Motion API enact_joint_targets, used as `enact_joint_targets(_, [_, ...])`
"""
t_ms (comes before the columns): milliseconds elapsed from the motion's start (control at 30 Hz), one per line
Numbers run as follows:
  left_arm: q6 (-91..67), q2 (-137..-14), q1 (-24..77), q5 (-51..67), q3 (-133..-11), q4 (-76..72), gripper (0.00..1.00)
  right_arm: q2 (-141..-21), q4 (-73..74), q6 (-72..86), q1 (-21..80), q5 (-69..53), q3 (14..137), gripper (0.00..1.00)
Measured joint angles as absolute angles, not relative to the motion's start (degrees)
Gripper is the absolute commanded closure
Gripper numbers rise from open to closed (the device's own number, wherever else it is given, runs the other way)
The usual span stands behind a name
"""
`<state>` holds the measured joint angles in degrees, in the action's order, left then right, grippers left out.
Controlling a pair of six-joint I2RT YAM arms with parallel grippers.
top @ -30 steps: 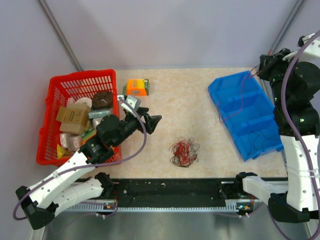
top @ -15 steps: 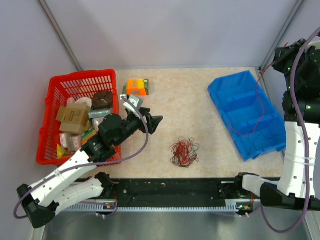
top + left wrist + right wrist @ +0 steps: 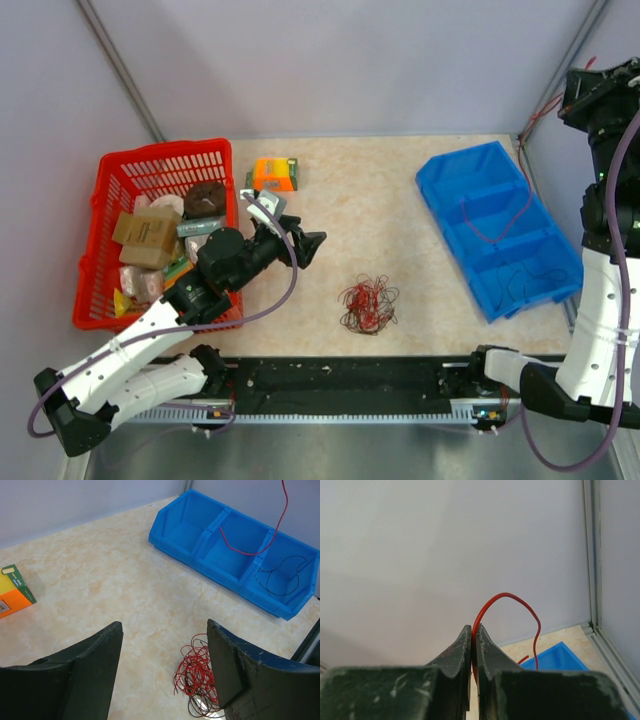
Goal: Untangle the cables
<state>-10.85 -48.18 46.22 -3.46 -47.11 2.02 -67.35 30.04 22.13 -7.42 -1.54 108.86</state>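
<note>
The cables are a small bundle of thin red and dark wires (image 3: 368,305) lying on the table, also in the left wrist view (image 3: 200,680). My left gripper (image 3: 308,246) is open and empty, hovering left of the bundle; the bundle lies by its right finger (image 3: 164,625). My right gripper (image 3: 575,92) is raised high at the far right and shut on one red wire (image 3: 507,596). That wire (image 3: 281,515) hangs down with its end curled in the air above the blue bin (image 3: 450,180). A thin black wire (image 3: 280,575) lies in the bin's near compartment.
A red basket (image 3: 130,170) full of packaged items stands at the left beside my left arm. An orange box (image 3: 273,173) lies at the back behind the left gripper. The blue bin (image 3: 185,525) stands at the right.
My right arm has risen and moved right, drawing the red wire higher above the blue bin. My left gripper and the bundle have hardly moved.
</note>
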Motion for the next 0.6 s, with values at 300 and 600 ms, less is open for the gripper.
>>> enact_joint_targets(300, [-10.85,-48.36,46.22,-3.46,-47.11,2.04,0.27,-65.95,30.00,20.14,-7.70,3.16,101.75,1.00])
enact_joint_targets(600, [-11.00,-48.56,46.22,-3.46,-47.11,2.07,0.07,-64.23,29.45,20.86,-8.82,7.25,82.32,1.00])
